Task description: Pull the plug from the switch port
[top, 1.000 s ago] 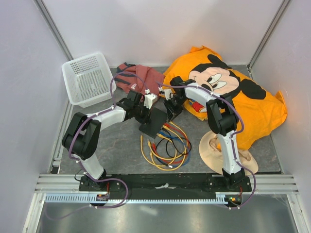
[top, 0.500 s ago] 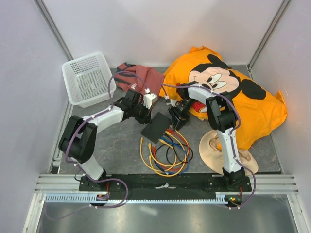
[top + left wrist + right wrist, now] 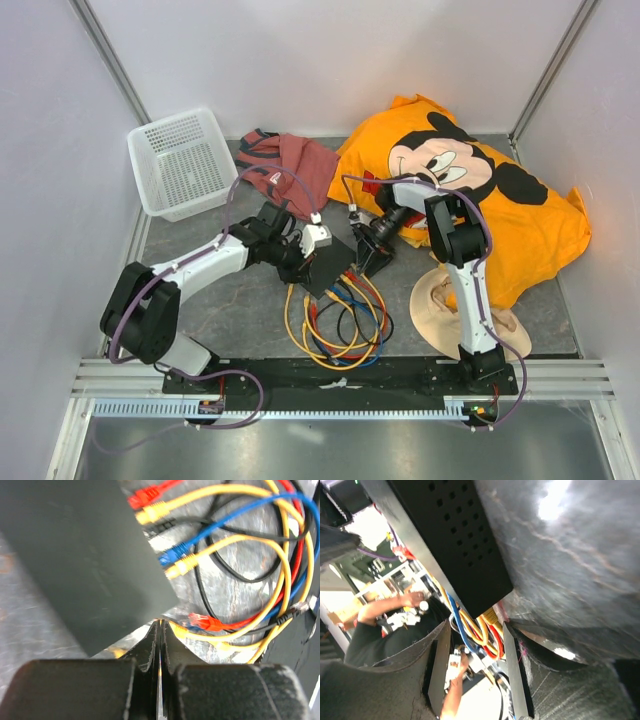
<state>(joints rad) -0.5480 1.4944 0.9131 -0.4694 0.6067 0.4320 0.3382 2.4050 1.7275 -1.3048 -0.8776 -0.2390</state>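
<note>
"Where's the switch (image 3: 326, 268)?"

"Middle of the surface (image 3: 230, 300), between the arms. Its cables (image 3: 340, 322) spill toward six o'clock."

"Anything out yet?"

"Hard to call. A red plug (image 3: 202, 622) and some yellow ones lie loose, but the other plugs (image 3: 170, 557) look seated along the port edge."

"And the arms?"

"At the switch's nine o'clock, the left gripper (image 3: 160, 632) is closed tight by its corner. At three o'clock, the right gripper (image 3: 475, 650) has its jaws apart around the cables, clamping nothing. I'd say the pull itself is left to do."
</note>
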